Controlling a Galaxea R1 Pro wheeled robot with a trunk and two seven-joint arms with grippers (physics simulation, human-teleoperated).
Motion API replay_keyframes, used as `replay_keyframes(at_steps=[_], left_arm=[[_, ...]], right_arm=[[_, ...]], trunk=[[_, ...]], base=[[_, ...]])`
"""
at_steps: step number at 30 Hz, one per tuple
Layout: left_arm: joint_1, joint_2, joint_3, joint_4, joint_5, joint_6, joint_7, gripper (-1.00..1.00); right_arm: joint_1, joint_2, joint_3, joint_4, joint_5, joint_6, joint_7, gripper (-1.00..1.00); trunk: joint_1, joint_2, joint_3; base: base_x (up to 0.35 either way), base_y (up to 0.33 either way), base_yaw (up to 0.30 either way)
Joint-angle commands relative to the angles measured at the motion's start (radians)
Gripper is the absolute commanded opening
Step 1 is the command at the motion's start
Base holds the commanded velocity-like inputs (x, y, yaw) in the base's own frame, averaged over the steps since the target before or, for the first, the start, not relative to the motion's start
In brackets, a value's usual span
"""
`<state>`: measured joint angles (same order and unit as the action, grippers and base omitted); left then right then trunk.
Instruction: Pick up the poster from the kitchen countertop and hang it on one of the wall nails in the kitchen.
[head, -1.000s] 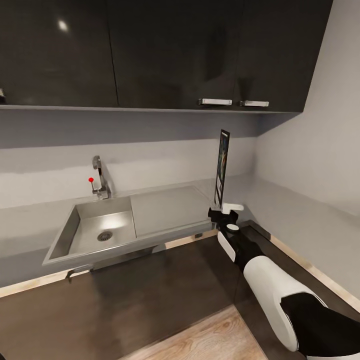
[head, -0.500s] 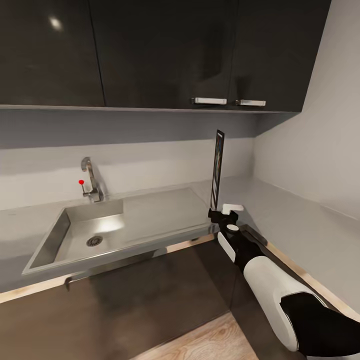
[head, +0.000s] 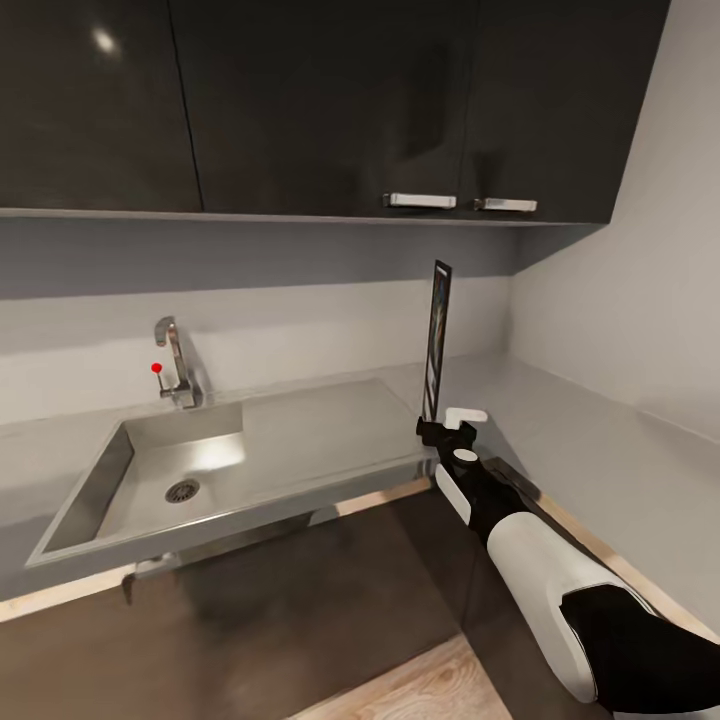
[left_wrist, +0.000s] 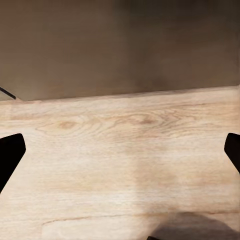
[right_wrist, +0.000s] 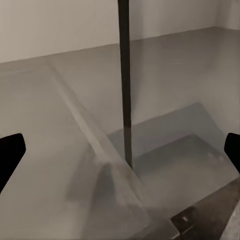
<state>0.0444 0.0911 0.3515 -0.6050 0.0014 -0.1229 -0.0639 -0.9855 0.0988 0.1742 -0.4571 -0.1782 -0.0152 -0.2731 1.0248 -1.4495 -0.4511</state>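
Wood-grain plank floor (left_wrist: 125, 165) lies beneath the left gripper (left_wrist: 120, 150), whose jaws stand apart, holding nothing. Further on, in front of the open right gripper (head: 447, 425), the black-framed poster (head: 437, 338) stands upright, edge-on, on the matte grey kitchen countertop (head: 560, 420), beside the steel sink (head: 150, 480). Beyond, glossy black upper cabinets (head: 330, 100) hang on the pale grey wall (head: 300, 330).

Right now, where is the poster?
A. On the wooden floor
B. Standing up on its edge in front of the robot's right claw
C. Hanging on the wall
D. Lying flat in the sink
B. In the head view the poster stands upright, seen nearly edge-on, on the countertop just beyond the open right claw, beside the sink and away from the wall.
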Motion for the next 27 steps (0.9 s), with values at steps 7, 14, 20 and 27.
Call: replay_keyframes(at_steps=[7,14,20,27], left_arm=[[0.0,-0.001,0.006,-0.001,0.0,-0.001,-0.007,1.0],[0.0,-0.001,0.006,-0.001,0.0,-0.001,-0.007,1.0],[0.0,-0.001,0.006,-0.001,0.0,-0.001,-0.007,1.0],[0.0,-0.001,0.006,-0.001,0.0,-0.001,-0.007,1.0]], right_arm=[[-0.001,-0.001,0.008,0.0,-0.01,-0.002,-0.007,1.0],[-0.001,-0.001,0.008,0.0,-0.01,-0.002,-0.007,1.0],[-0.001,-0.001,0.008,0.0,-0.01,-0.002,-0.007,1.0],[-0.001,-0.001,0.008,0.001,-0.01,-0.002,-0.008,1.0]], trunk=[[0.0,0.0,-0.001],[0.0,0.0,-0.001],[0.0,0.0,-0.001],[0.0,0.0,-0.001]], base=[[0.092,0.0,0.0],[0.152,0.0,0.0],[0.019,0.0,0.0],[0.121,-0.015,0.0]])
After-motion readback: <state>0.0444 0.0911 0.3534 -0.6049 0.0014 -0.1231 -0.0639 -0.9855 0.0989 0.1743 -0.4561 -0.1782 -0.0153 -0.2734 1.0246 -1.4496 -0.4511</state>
